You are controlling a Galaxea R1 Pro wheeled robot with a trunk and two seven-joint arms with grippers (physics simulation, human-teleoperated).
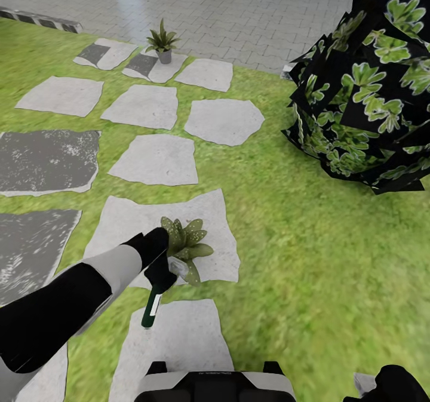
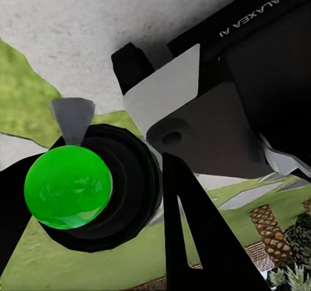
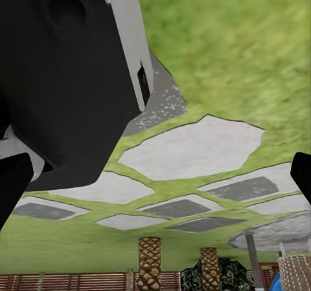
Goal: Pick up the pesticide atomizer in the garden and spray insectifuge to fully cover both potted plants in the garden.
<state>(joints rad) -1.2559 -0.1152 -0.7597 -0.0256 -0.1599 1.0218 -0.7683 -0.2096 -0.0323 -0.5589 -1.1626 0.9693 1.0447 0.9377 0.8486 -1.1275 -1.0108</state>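
My left gripper (image 1: 160,272) is shut on the pesticide atomizer (image 1: 151,308). Its dark green body with the white label hangs down, and the pale part of my gripper is next to the near potted plant (image 1: 187,242). That plant is a low olive rosette on a pale stepping stone (image 1: 125,223), right beside the gripper. The second potted plant (image 1: 162,41) stands far off at the lawn's back edge. In the left wrist view the atomizer (image 2: 68,186) is seen end-on between the dark fingers (image 2: 191,239). My right gripper (image 3: 155,181) is open over the lawn with nothing in it.
A big dark round bush (image 1: 364,91) fills the right side of the garden. Irregular grey stepping stones (image 1: 156,160) run from me to the grey paving (image 1: 251,14). Open lawn (image 1: 298,258) lies to the right. My base (image 1: 215,384) is at the bottom edge.
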